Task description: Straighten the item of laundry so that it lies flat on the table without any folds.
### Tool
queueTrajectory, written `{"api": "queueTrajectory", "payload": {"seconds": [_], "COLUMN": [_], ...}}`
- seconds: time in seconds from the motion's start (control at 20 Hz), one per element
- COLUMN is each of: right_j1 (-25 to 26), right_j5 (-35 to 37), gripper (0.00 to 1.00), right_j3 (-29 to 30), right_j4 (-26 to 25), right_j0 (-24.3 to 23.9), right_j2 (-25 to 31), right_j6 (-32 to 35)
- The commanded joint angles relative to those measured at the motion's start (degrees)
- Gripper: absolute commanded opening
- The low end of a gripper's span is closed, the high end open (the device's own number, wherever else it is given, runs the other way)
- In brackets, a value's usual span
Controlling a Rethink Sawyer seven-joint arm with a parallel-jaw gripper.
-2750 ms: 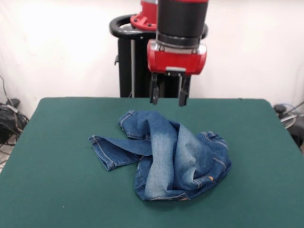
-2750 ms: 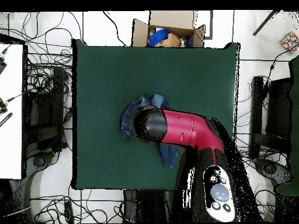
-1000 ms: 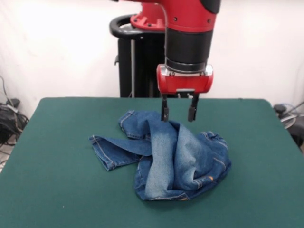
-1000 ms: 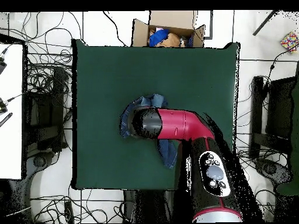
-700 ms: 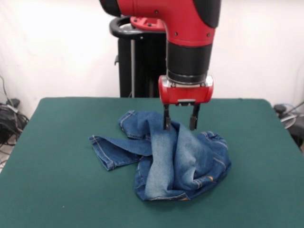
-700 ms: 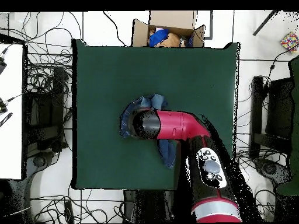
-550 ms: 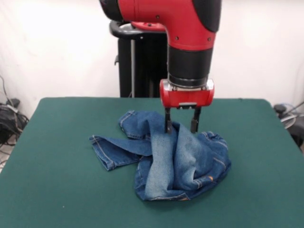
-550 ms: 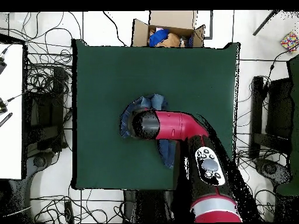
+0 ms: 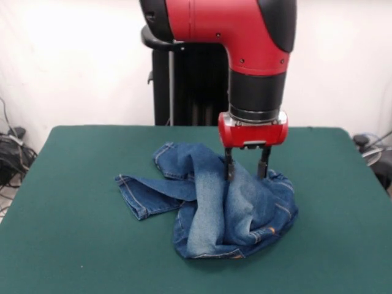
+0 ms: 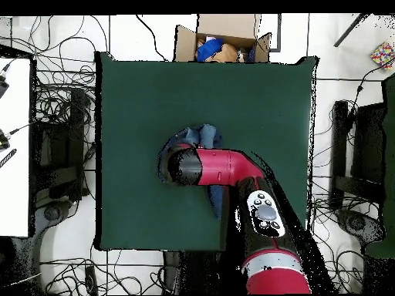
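Note:
The item of laundry (image 9: 211, 199), a small pair of blue jeans, lies crumpled in a heap near the middle of the green table (image 9: 73, 245). One leg sticks out to the left and a pale faded strip runs down the front of the pile. My gripper (image 9: 246, 173) is open and points straight down, its fingertips (image 9: 229, 174) touching the top of the heap on its right side, a fold of denim between them. In the overhead view the arm (image 10: 220, 169) covers most of the jeans (image 10: 204, 136); the gripper itself is hidden there.
An open cardboard box (image 10: 224, 42) with coloured items stands just past the table's far edge in the overhead view. Cables lie on the floor around the table. A white table (image 10: 14, 146) stands at the left.
The gripper has come down from well above the table and shifted right in the front view, until its fingertips reach the top of the jeans. The jeans have not moved.

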Motion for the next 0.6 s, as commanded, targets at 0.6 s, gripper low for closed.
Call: {"api": "queueTrajectory", "payload": {"seconds": [0.6], "right_j1": [-3.42], "right_j5": [1.14], "gripper": [0.00], "right_j3": [6.12], "right_j4": [-1.44], "right_j0": [1.82], "right_j2": [2.65], "right_j6": [4.54]}}
